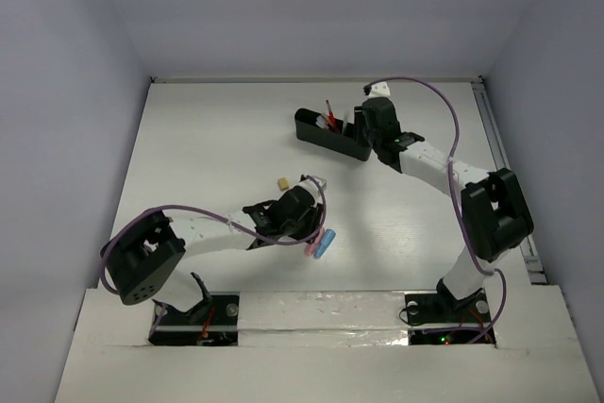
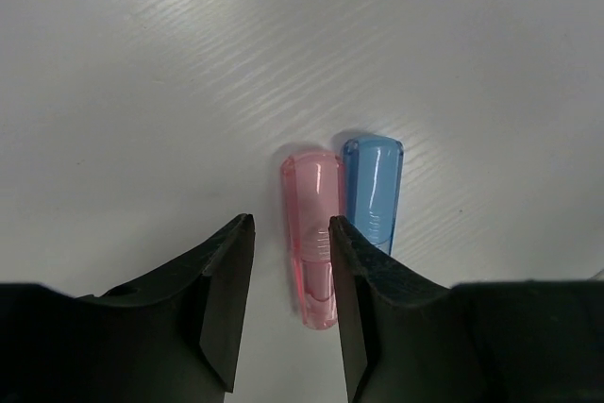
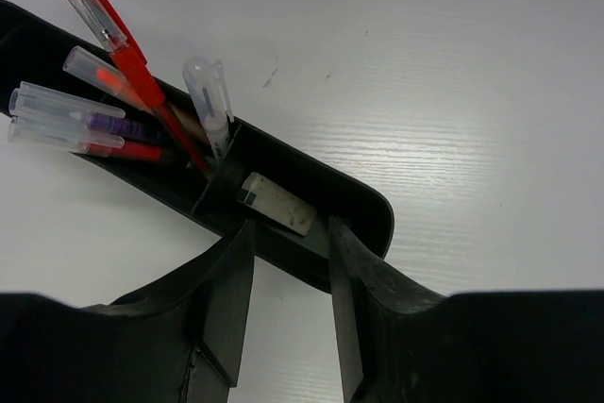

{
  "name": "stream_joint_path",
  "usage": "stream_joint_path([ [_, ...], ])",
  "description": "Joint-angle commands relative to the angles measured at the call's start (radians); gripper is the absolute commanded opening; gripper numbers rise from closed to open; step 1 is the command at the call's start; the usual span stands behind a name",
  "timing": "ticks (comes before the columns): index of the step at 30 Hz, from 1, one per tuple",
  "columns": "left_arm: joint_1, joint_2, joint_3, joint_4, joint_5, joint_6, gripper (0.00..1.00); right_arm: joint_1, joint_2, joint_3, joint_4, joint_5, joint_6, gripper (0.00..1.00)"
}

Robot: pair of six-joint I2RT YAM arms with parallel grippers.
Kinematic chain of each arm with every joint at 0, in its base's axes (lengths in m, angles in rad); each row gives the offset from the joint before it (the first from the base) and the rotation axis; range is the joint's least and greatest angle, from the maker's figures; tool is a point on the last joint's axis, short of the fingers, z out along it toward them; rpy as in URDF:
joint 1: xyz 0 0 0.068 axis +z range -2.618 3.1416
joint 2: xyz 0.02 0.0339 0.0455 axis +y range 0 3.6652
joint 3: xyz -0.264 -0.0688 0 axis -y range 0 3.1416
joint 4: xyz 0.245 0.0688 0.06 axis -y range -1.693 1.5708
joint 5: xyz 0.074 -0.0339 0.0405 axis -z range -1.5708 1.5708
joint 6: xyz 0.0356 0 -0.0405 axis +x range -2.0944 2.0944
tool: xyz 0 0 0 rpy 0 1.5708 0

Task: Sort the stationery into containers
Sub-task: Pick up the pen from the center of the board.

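Note:
The black tray (image 1: 316, 131) lies at the back centre. In the right wrist view the tray (image 3: 370, 207) holds a red pen (image 3: 123, 44), clear-capped pens (image 3: 66, 115) and a white eraser (image 3: 278, 203) in its end compartment. My right gripper (image 3: 291, 228) is open and empty just over the tray's near wall, beside the eraser. A pink capsule (image 2: 316, 233) and a blue capsule (image 2: 375, 191) lie side by side on the table. My left gripper (image 2: 291, 224) is open above them, the pink capsule's near end between the jaws next to the right finger. A tan eraser (image 1: 281, 181) lies left of centre.
White table with grey walls on three sides. A rail runs along the right edge (image 1: 510, 167). Purple cables loop over both arms. The capsules also show in the top view (image 1: 321, 244), right of the left gripper (image 1: 307, 224).

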Motion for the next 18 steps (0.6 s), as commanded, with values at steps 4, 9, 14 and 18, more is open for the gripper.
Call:
stream_joint_path([
  [4, -0.024, -0.002, 0.001, 0.048, 0.048, 0.02, 0.37, -0.006, -0.038, -0.002, 0.033, -0.02, 0.008, 0.42],
  [9, -0.033, 0.05, 0.004, 0.05, 0.062, 0.02, 0.38, -0.006, -0.047, -0.007, 0.033, -0.034, 0.014, 0.42],
  [14, -0.074, 0.117, 0.028, 0.016, -0.068, 0.012, 0.35, -0.006, -0.067, -0.016, 0.033, -0.052, 0.02, 0.42],
  [18, -0.084, 0.131, 0.048, 0.004, -0.13, 0.003, 0.34, -0.006, -0.084, -0.023, 0.033, -0.069, 0.027, 0.42],
])
